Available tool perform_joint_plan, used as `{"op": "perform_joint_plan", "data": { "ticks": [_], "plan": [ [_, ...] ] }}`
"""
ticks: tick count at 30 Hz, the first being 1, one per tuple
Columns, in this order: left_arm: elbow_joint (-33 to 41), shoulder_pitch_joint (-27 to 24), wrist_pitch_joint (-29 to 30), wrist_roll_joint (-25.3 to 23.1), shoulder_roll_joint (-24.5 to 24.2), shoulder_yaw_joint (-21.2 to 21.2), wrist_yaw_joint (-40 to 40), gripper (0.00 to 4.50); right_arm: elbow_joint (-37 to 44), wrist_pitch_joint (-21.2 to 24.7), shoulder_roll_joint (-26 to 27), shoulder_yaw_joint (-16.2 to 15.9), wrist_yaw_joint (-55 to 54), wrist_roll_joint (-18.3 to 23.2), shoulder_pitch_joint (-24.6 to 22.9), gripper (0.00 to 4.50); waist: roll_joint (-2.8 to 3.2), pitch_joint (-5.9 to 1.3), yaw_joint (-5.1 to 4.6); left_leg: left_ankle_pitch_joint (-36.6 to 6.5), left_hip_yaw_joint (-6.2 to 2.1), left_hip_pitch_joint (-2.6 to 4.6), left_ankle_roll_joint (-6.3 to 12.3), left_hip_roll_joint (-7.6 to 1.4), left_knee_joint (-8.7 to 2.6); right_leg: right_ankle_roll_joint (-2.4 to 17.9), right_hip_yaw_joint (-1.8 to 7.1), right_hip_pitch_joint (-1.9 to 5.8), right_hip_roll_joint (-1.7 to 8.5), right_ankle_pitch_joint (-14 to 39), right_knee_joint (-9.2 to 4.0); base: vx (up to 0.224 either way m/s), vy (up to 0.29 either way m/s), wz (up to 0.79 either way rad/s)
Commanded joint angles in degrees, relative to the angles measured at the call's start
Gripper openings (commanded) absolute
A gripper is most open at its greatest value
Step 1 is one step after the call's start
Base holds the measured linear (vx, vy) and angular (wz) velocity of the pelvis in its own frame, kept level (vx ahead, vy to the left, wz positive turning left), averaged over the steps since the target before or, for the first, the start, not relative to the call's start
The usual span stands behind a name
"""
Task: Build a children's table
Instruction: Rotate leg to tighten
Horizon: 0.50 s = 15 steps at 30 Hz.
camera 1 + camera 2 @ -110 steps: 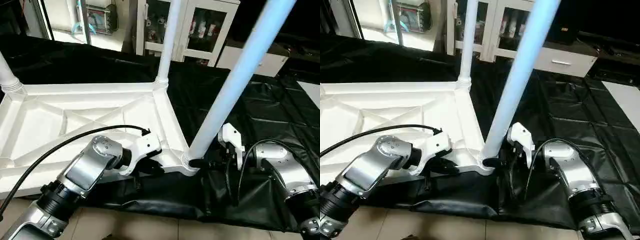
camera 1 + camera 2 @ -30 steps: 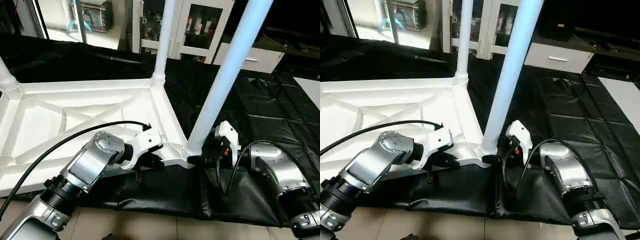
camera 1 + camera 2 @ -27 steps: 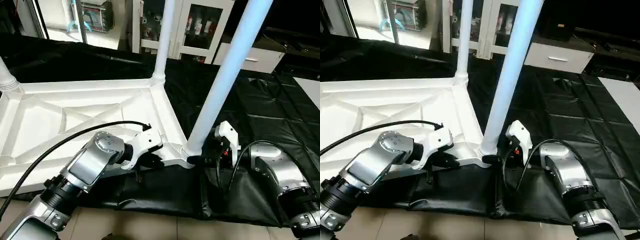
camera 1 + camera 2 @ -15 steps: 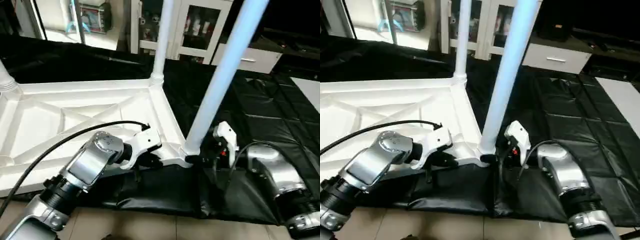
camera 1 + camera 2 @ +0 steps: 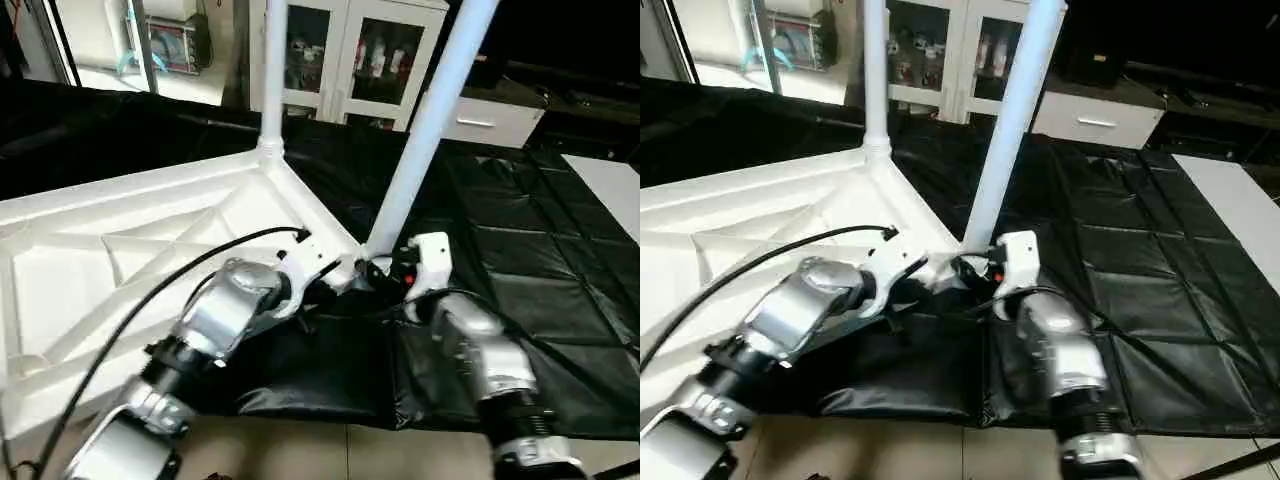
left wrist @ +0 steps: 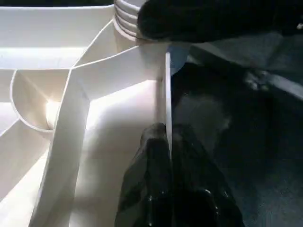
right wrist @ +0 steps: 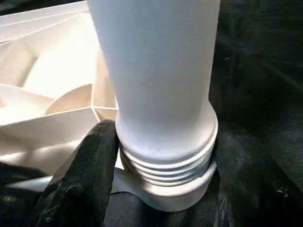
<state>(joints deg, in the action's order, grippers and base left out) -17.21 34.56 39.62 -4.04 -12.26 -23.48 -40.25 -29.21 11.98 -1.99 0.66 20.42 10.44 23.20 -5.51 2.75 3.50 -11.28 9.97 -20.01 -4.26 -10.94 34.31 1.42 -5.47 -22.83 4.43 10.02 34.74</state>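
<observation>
The children's table lies upside down: its white top (image 5: 120, 250) shows the X-ribbed underside. One white leg (image 5: 272, 70) stands in the far corner socket. Another leg (image 5: 425, 130) stands in the near corner socket. My left gripper (image 5: 345, 278) is at the near edge beside that corner. In the left wrist view its fingers (image 6: 156, 179) are shut on the top's thin rim. My right gripper (image 5: 385, 272) is at the near leg's ribbed base (image 7: 165, 161), with one black finger (image 7: 85, 179) pressed against the collar. The other finger is lost against the dark cloth.
A black cloth (image 5: 520, 230) covers the floor under and to the right of the table top, ending at bare tiles (image 5: 330, 450) in front. Glass-door cabinets (image 5: 350, 55) and a white drawer unit (image 5: 490, 120) stand behind. A black cable (image 5: 150, 300) loops over my left forearm.
The whole view has shifted. The table top looks swung round, its near corner now farther from me. My left gripper keeps the same hold at that corner; my right has turned and changed its grip.
</observation>
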Motion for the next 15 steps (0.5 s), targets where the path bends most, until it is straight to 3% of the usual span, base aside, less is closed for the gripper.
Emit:
{"op": "perform_joint_plan", "data": {
  "ticks": [1, 8, 9, 11, 15],
  "plan": [
    [-0.25, 1.35, -0.18, 0.55, 2.61, -1.84, 0.51, 0.00, -1.83, 1.32, 1.38, -2.64, -0.73, -2.00, -0.71, 2.74, 1.08, -2.91, 0.08, -17.83, -1.49, 0.28, -2.27, -2.66, -5.16, 5.16, 3.25, 1.78, 4.84, 23.72, -5.55, 0.000, 0.000, 0.00],
    [-0.39, 1.12, -0.60, 0.79, 1.54, -1.05, 0.68, 0.00, 1.31, -1.12, 0.20, -2.66, 1.86, -1.29, -1.12, 2.74, 1.00, -2.81, 0.18, -16.71, -1.28, 0.22, -1.54, -2.71, -5.26, 5.91, 3.42, 1.89, 4.81, 21.19, -5.30, 0.000, 0.000, 0.00],
    [-0.10, 0.83, -0.65, 0.68, 0.98, -0.84, 0.25, 0.00, 2.73, -1.03, -1.14, -2.75, 3.99, -0.64, -1.57, 3.30, 0.90, -2.86, 0.30, -16.39, -1.25, 0.23, -1.45, -2.74, -5.21, 5.81, 3.41, 2.08, 4.76, 20.65, -5.26, 0.000, 0.000, 0.00],
    [0.29, 0.59, -0.53, 0.65, 0.54, -0.76, -0.11, 0.00, 3.64, -0.69, -2.15, -2.60, 5.49, -0.04, -1.87, 3.30, 0.96, -2.87, 0.33, -16.02, -1.18, 0.19, -1.15, -2.77, -5.19, 6.05, 3.47, 2.08, 4.72, 19.55, -5.12, 0.000, 0.000, 0.00],
    [2.31, -0.55, 0.12, 0.38, -1.37, -0.90, -2.15, 0.00, 6.68, 1.15, -6.93, -1.86, 12.03, 1.64, -2.57, 3.80, 0.88, -3.00, 0.59, -12.87, -1.02, -0.11, 0.00, -2.81, -5.01, 7.44, 3.55, 2.55, 4.68, 15.54, -4.64, 0.000, 0.000, 0.00]
  ]
}}
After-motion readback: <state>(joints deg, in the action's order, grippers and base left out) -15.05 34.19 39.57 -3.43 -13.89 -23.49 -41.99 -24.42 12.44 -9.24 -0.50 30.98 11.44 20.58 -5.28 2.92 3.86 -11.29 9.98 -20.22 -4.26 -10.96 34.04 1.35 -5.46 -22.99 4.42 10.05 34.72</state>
